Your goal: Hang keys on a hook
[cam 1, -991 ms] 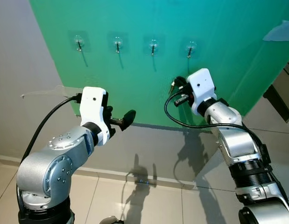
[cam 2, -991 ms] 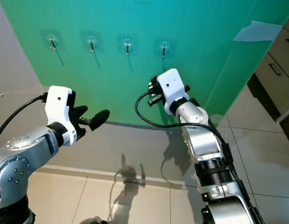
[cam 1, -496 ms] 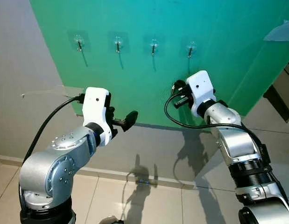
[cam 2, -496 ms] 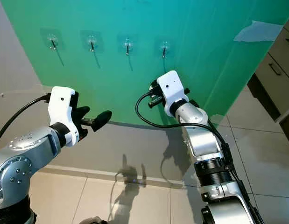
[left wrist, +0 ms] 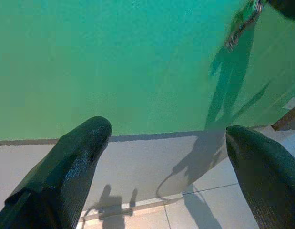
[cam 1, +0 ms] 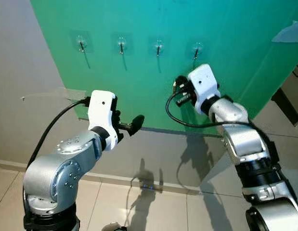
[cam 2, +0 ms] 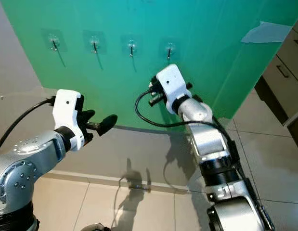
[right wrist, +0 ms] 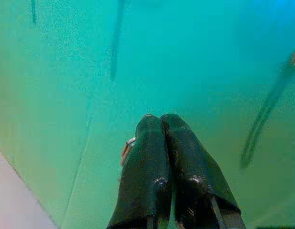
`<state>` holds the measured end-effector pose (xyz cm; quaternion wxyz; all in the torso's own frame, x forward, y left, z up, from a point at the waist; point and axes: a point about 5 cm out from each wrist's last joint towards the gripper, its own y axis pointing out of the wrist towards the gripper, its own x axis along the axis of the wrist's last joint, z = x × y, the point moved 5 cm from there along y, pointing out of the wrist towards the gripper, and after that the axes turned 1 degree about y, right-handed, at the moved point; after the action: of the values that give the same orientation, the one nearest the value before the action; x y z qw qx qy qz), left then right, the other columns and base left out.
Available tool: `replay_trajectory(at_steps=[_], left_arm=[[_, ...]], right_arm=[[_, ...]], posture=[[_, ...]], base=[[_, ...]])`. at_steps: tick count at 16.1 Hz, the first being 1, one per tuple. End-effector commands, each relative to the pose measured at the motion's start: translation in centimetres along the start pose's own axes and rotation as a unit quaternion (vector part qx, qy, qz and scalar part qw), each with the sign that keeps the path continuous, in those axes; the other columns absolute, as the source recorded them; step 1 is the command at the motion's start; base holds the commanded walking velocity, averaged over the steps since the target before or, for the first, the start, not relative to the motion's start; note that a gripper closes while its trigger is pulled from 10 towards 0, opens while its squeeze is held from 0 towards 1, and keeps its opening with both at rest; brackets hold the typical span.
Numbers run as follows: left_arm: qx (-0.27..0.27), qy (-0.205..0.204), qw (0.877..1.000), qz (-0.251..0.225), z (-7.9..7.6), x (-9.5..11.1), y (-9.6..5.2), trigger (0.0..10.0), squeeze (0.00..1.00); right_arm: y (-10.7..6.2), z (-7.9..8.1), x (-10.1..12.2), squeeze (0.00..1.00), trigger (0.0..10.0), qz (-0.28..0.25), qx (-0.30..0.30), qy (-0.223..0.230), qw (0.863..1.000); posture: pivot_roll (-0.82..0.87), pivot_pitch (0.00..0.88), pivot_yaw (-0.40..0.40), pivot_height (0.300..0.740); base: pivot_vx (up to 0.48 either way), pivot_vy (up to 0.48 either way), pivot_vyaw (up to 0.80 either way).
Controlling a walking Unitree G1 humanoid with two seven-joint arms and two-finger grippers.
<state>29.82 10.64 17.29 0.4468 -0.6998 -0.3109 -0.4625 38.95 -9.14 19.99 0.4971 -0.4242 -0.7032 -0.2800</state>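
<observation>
The right gripper (cam 1: 179,85), fingers pressed together on a set of keys (right wrist: 127,149), is raised close to the green wall panel (cam 1: 235,43), just below the rightmost hook (cam 1: 196,50) of 4 in a row. The left gripper (cam 1: 134,123) waits lower and well apart, fingers spread and empty. To hang the keys cleanly, the ring likely needs lifting above the hook's tip, then lowering over it before release. The right wrist view reveals a sliver of metal ring beside the fingers, which the head views show only as a small glint at the fingertips
</observation>
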Motion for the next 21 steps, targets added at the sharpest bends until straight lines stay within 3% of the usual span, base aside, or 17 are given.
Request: replay_trajectory(at_steps=[1, 4, 7, 11, 14, 21], left_arm=[[-0.004, 0.003, 1.000, -0.001, -0.3, 0.1, 0.2, 10.0, 0.00], [-0.003, 0.001, 1.000, 0.000, -0.2, -0.1, 0.2, 10.0, 0.00], [-0.004, 0.001, 1.000, 0.001, -0.3, -0.2, 0.3, 10.0, 0.00], [-0.007, 0.001, 1.000, -0.001, -0.5, -0.1, 0.5, 10.0, 0.00], [-0.009, 0.004, 1.000, -0.002, -0.5, 0.0, 0.7, 10.0, 0.00], [-0.006, 0.007, 1.000, -0.007, -0.4, 0.1, 0.7, 10.0, 0.00]], right_arm=[[-0.1, -0.1, 0.9, 0.00, 10.0, -0.009, 0.005, -0.009, 1.000], [-0.3, 0.5, 1.6, 0.00, 10.0, -0.015, 0.018, -0.012, 1.000], [-0.4, 0.0, 2.9, 0.00, 10.0, -0.028, 0.021, -0.035, 0.999], [-0.5, -1.7, 3.4, 0.00, 10.0, -0.018, 0.015, -0.109, 0.994], [-0.1, -2.7, 4.5, 0.00, 10.0, -0.032, -0.003, -0.210, 0.977], [0.6, -2.1, 5.9, 0.00, 10.0, -0.066, 0.008, -0.271, 0.960]], posture=[[-0.05, 0.000, -0.034, 0.740], [-0.05, 0.000, -0.034, 0.740], [-0.06, 0.000, -0.034, 0.740], [-0.06, 0.000, -0.034, 0.740], [-0.07, 0.000, -0.032, 0.740], [-0.05, 0.000, -0.044, 0.740]], base=[[0.000, 0.000, 0.00], [0.000, 0.000, 0.00], [0.000, 0.000, 0.00], [0.000, 0.000, 0.00], [0.000, 0.000, 0.00], [0.000, 0.000, 0.00]])
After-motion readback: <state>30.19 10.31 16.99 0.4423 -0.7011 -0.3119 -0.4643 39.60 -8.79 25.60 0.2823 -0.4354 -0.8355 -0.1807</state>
